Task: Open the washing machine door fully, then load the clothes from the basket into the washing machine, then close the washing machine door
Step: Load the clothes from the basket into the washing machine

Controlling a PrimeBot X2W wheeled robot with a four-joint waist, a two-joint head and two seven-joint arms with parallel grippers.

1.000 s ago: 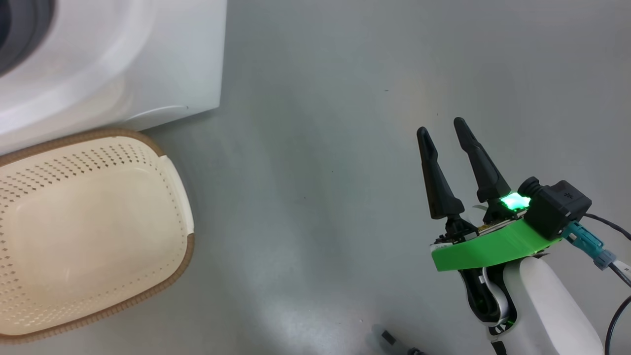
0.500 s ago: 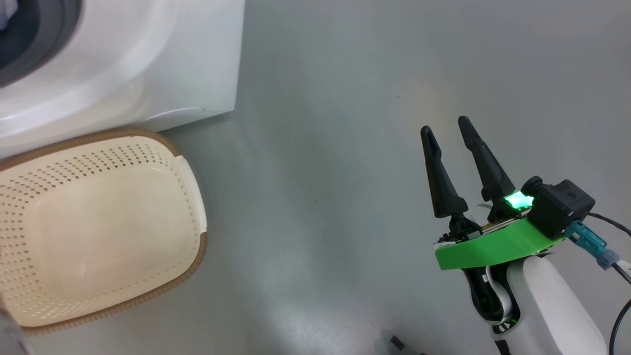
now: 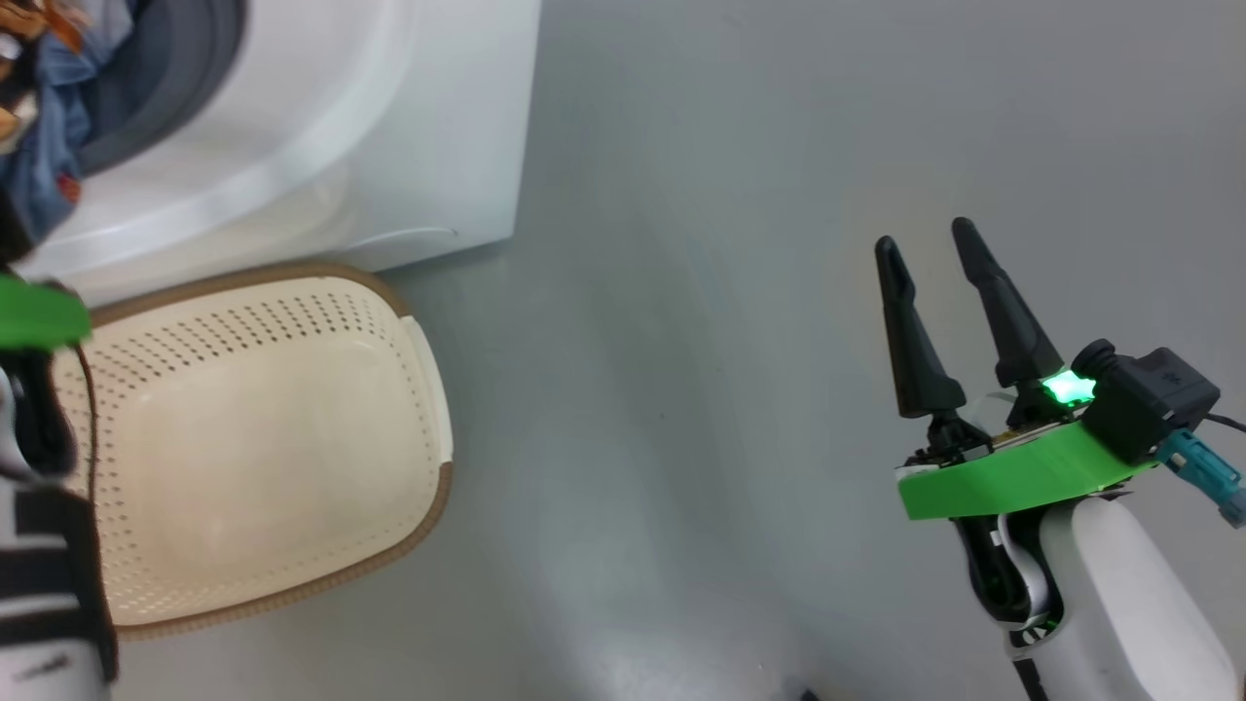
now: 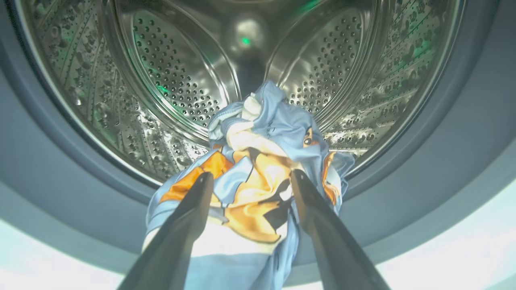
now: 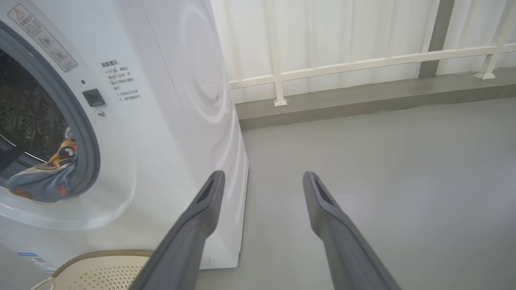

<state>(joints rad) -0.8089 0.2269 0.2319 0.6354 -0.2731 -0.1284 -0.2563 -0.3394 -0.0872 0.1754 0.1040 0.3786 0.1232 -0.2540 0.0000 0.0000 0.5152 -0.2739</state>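
Left gripper [image 4: 250, 176], fingers spread wide, hovers at the mouth of the washing machine [image 3: 389, 146], where the clothes [image 4: 278, 121] drape over the gasket [image 4: 60, 169] lip. They likely need nudging deeper into the drum [image 4: 169, 68] before closing up; the basket [image 3: 243, 321] lies empty.

The head camera looks steeply down on the grey floor [image 3: 701, 292], with a corner of the washing machine [image 3: 409, 127] at the upper left and the basket [image 3: 292, 312] below it. The left wrist camera is very near the machine's opening and faces straight into the steel drum [image 4: 173, 76], along the left end effector [image 4: 250, 174]. The right wrist camera sits low and further back, facing the machine's front and side and a white railing [image 5: 342, 66]. All three views share the clothes [image 4: 262, 133] at the opening.
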